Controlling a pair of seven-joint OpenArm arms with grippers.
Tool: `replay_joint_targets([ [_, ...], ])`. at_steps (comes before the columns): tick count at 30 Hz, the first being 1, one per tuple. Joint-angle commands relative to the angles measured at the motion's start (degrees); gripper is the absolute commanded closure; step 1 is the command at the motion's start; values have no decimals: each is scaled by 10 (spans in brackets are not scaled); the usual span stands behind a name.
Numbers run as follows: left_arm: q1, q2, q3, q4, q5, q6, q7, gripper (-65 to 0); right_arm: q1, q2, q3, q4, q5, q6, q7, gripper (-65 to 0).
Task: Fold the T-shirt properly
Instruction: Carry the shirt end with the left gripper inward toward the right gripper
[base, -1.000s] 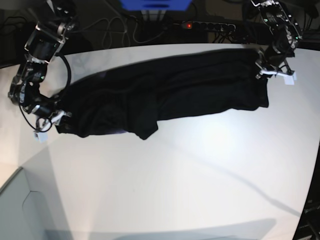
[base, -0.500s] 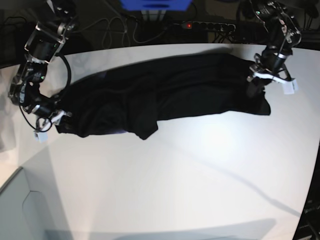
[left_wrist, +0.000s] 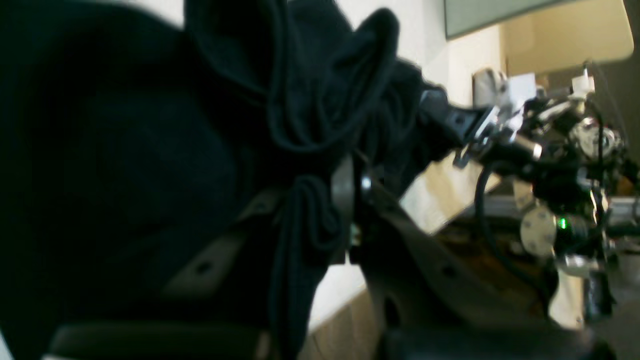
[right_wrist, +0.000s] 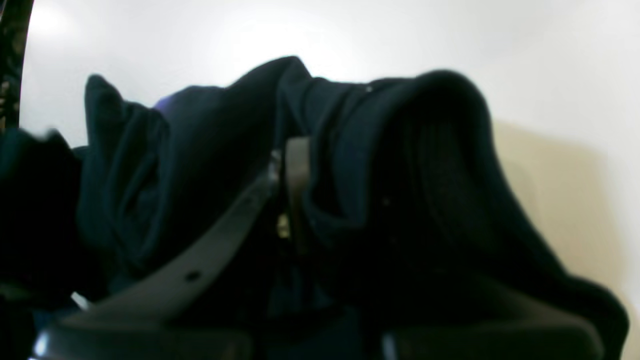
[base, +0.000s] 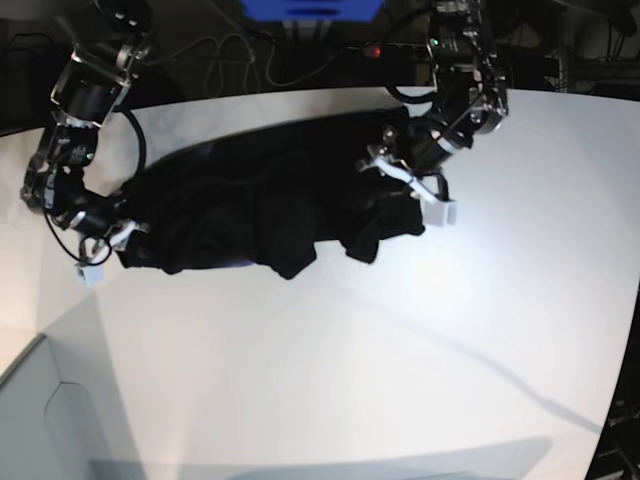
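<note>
At the left of the base view, the right gripper is seen low over the white desk, at the left end of the T-shirt. In the right wrist view its jaws are closed to a narrow gap on a bunched fold of the black cloth, which rises in ridges on both sides of the fingers and hides most of them. A small purple patch is visible at the upper left of the cloth in that view.

The T-shirt is spread across the far half of the desk as a dark, crumpled band, lying flat near the middle and gathered into folds towards its right end. A flap hangs forward near the centre of its front edge.

Further right, the left gripper is found over the middle of the desk, at the right end of the garment, with a white tag-like piece showing just below it. In the left wrist view the jaws are pinched together on a twisted strand of the black cloth, and more of the fabric is heaped above and to the left of the fingers. The right arm is visible beyond, at the far edge of the desk.

Behind the desk, a power strip with a red light and loose cables are seen.
</note>
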Motion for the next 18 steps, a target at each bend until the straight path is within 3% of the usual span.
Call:
replay_joint_targets([
  [1,-11,3,15,7,1,-5,-4,-3,11,7,1,9,13,8,10,-41],
  [7,-42,6,97,3,69,-5,-8,-3,11,-5,0,10,13,8,10,-41],
  [18,-100,7,147,-72,75,-5,-9,-3,11,-6,0,10,13,8,10,-41],
])
